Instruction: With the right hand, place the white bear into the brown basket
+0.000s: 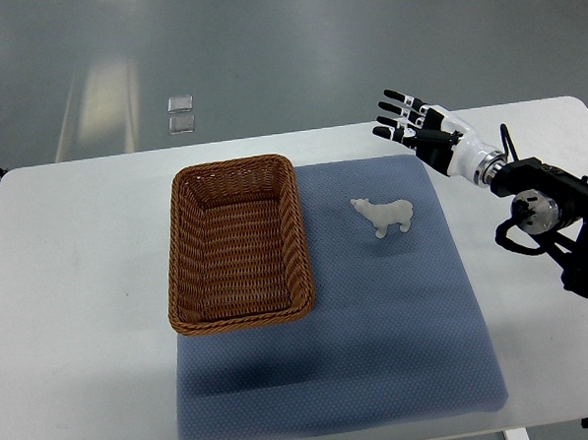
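The white surface (81,290) fills most of the view and carries everything. On it lies a blue-grey mat (380,353), running from close to the surface's far edge down to its near edge. The brown basket (181,246) sits on the left part of the mat, its left rim reaching to or just past the mat's left edge, and it holds nothing (its woven floor is bare).

The right arm comes in from the right edge, its dark wrist joints over the surface's right side. The right hand (414,125) hovers above the far right corner of the mat, fingers spread wide and holding nothing.

The white bear (384,215) stands on the mat to the right of the basket, apart from it, its head turned toward the basket. It is nearer the camera than the hand and well clear of it.

The step in hand looks like the reach. To do it well, the hand would best come down over the bear's back with the fingers still wide, straddle the body rather than the head or legs, and close only once the trunk sits between thumb and fingers. The bear is small and light, so a sideways brush could topple it.
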